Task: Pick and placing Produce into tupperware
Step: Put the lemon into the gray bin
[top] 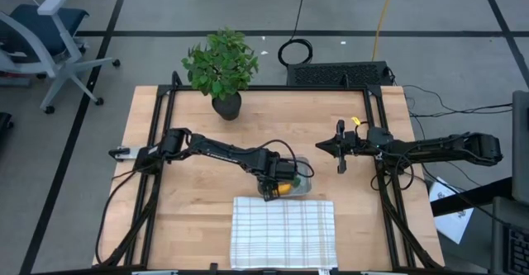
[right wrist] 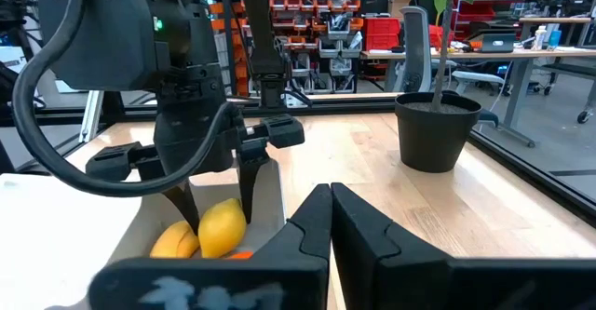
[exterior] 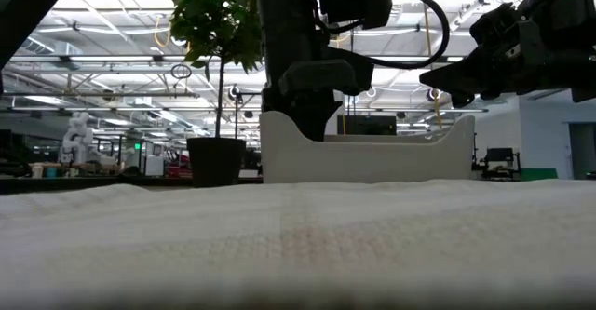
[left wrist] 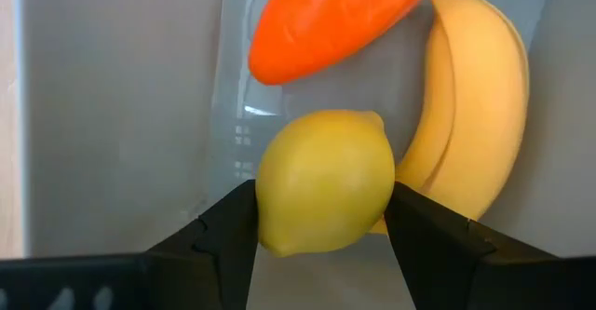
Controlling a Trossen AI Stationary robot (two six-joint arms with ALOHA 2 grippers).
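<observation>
The clear-greyish tupperware (top: 296, 181) stands on the wooden table just beyond the white checked cloth. Inside it lie the orange carrot (left wrist: 326, 21) and the curved yellow banana (left wrist: 475, 96). My left gripper (left wrist: 321, 231) reaches down into the tupperware, shut on the yellow lemon (left wrist: 324, 181). The lemon (right wrist: 222, 228) also shows in the right wrist view, between my left gripper's fingers, beside the banana (right wrist: 174, 239). My right gripper (top: 339, 149) hovers shut above the table, right of the tupperware; its fingers (right wrist: 331, 219) meet. My left gripper pinches the lemon's middle (left wrist: 270, 198) between its two fingers, one on each side. The fingers come from above, pointing down into the tupperware. The lemon sits low inside the tupperware, beside the banana and below the carrot; whether it rests on the floor, I cannot tell.
A potted leafy plant (top: 221, 68) stands at the table's far side. The white checked cloth (top: 283, 232) lies at the near edge, in front of the tupperware. Bare wood lies to the left and right of the cloth.
</observation>
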